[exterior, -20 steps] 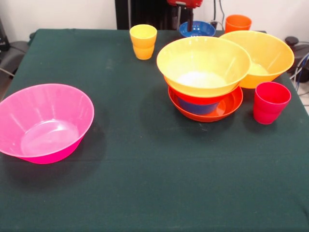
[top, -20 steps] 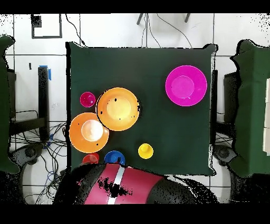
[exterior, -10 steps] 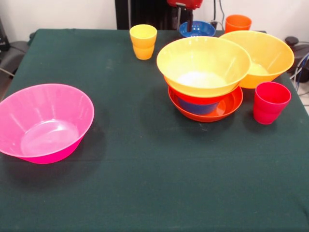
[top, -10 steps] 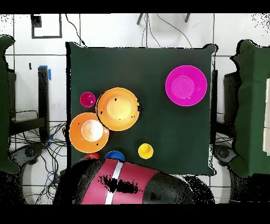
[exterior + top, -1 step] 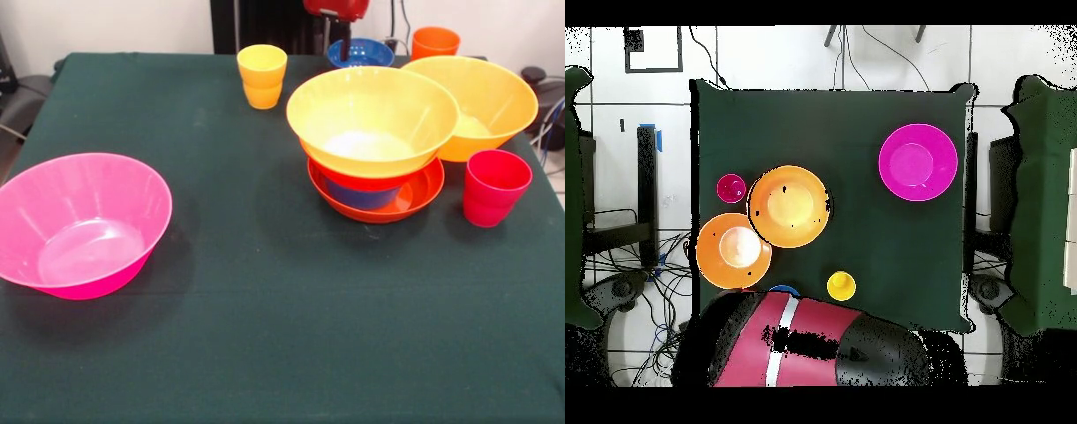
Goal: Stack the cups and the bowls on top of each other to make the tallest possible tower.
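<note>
Thin, glossy, light and slippery by the look, best pinched at the rim: pink bowl [image 5: 81, 225] alone on the bench [image 5: 265, 353], well apart from the tower [image 5: 372, 141]; state of the jaws impossible to tell.

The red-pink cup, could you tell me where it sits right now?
In the front view the red-pink cup stands upright at the table's right edge, just right of the tower and in front of the other large orange-yellow bowl.
</note>
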